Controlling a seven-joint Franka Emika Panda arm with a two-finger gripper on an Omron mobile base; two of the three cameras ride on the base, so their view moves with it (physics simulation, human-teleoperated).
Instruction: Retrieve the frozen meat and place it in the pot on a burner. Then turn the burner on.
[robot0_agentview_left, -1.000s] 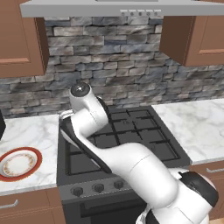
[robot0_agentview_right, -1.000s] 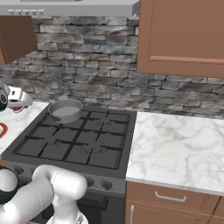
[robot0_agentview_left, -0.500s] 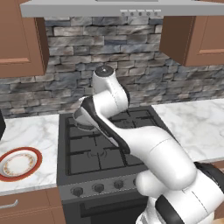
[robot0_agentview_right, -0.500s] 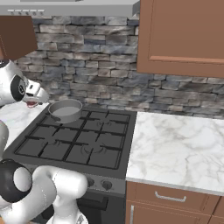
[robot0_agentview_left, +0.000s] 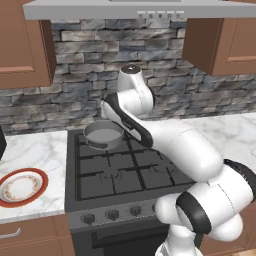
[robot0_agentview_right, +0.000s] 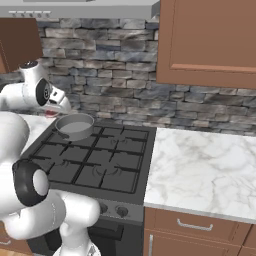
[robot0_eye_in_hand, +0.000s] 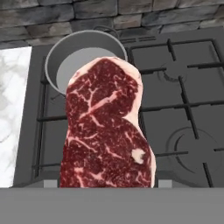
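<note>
In the hand view the frozen meat (robot0_eye_in_hand: 107, 129) hangs closest, gripped from below by the gripper, whose jaws are closed on the slab and visible at both sides of it. Behind it, toward 11 o'clock, the pot (robot0_eye_in_hand: 59, 57) stands on the back left burner of the stove (robot0_eye_in_hand: 183, 109). The stone wall (robot0_eye_in_hand: 109, 13) is farthest.

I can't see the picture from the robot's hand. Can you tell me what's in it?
A big dark-red slab of raw meat with pale marbling hangs close in front of the camera, held up over the black stove. Behind its top edge sits a round grey pot, empty, on a back burner, with white marble counter beside the stove.
</note>
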